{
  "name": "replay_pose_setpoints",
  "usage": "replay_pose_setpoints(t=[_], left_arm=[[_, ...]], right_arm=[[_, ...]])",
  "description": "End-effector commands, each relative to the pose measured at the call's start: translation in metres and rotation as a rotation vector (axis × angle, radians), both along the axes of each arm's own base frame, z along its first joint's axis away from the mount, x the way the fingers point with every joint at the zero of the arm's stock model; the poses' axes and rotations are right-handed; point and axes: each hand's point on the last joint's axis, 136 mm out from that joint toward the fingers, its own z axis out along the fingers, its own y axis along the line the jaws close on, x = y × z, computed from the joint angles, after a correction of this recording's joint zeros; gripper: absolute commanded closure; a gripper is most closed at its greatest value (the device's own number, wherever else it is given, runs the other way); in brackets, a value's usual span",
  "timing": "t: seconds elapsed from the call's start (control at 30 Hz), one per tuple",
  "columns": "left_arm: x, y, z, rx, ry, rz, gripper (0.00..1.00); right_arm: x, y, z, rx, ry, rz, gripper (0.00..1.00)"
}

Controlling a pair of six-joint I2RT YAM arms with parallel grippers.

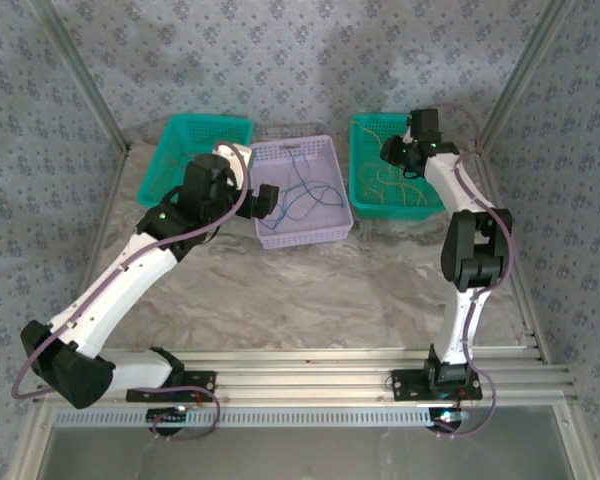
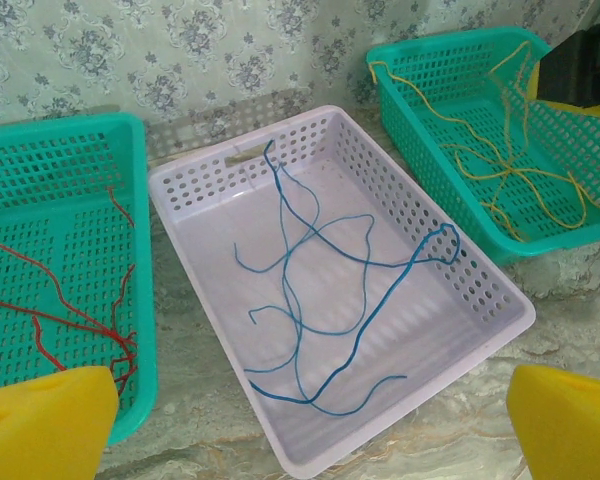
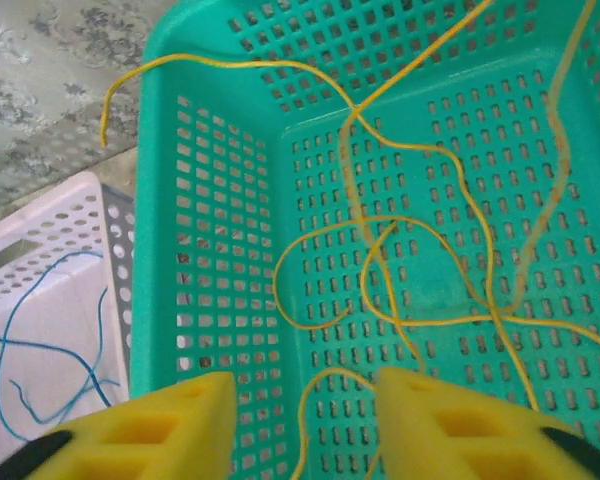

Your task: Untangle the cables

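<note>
Apparently sorted, red cables (image 2: 70, 320) lay in the left green basket (image 2: 60, 130), blue cables (image 2: 330, 300) in the lilac basket (image 2: 480, 300), yellow cables (image 3: 420, 300) in the right green basket (image 3: 200, 200) beneath the right gripper (image 3: 305, 400) with jaws part-spread, left gripper (image 2: 310, 440) spread wide; a strand snagging a pad could drag out.

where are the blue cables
Left wrist view: the blue cables lie loose in the middle lilac basket, between the left green basket holding red cables and the right green basket holding yellow cables.
</note>
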Motion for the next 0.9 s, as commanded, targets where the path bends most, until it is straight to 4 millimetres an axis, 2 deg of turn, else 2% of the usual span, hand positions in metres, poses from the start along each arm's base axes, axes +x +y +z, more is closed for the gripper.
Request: replay_pose_setpoints(t=[0.0,0.1,0.27,0.3,0.33,0.37,0.47,0.5,0.57,0.63,0.7,0.8,0.87], left_arm=[[-0.002,0.001,-0.003,0.024,0.0,-0.001,0.0],[-0.001,0.001,-0.003,0.021,0.002,0.003,0.0],[0.0,0.003,-0.004,0.017,0.006,0.017,0.0],[0.001,0.004,-0.005,0.018,0.008,0.023,0.0],[0.002,0.004,-0.006,0.018,0.009,0.03,0.0],[0.003,0.006,-0.006,0.018,0.009,0.042,0.0],[0.008,0.016,-0.005,-0.004,-0.009,0.116,0.0],[0.009,0.022,-0.004,-0.018,-0.026,0.147,0.0],[0.009,0.03,-0.002,-0.022,-0.051,0.189,0.0],[0.012,0.045,-0.005,-0.002,-0.056,0.258,0.0],[0.015,0.067,-0.015,-0.004,-0.023,0.337,0.0],[0.013,0.101,-0.033,-0.087,0.038,0.425,0.0],[0.01,0.128,-0.046,-0.072,0.03,0.503,0.0]], right_arm=[[-0.018,0.0,0.066,-0.053,-0.123,0.012,0.48],[-0.038,-0.005,0.098,-0.081,-0.187,-0.001,0.39],[-0.078,-0.005,0.13,-0.074,-0.287,0.007,0.28],[-0.087,-0.006,0.136,-0.086,-0.328,0.005,0.23],[-0.096,-0.007,0.142,-0.102,-0.379,0.005,0.14],[-0.105,-0.01,0.148,-0.128,-0.431,-0.006,0.0],[-0.128,-0.032,0.149,-0.204,-0.483,-0.091,0.0],[-0.135,-0.038,0.134,-0.219,-0.457,-0.111,0.0],[-0.147,-0.043,0.126,-0.264,-0.433,-0.102,0.0],[-0.16,-0.055,0.107,-0.343,-0.388,-0.135,0.0],[-0.175,-0.074,0.072,-0.424,-0.351,-0.195,0.0],[-0.191,-0.093,0.017,-0.468,-0.349,-0.242,0.0],[-0.19,-0.1,-0.007,-0.475,-0.344,-0.26,0.0]])
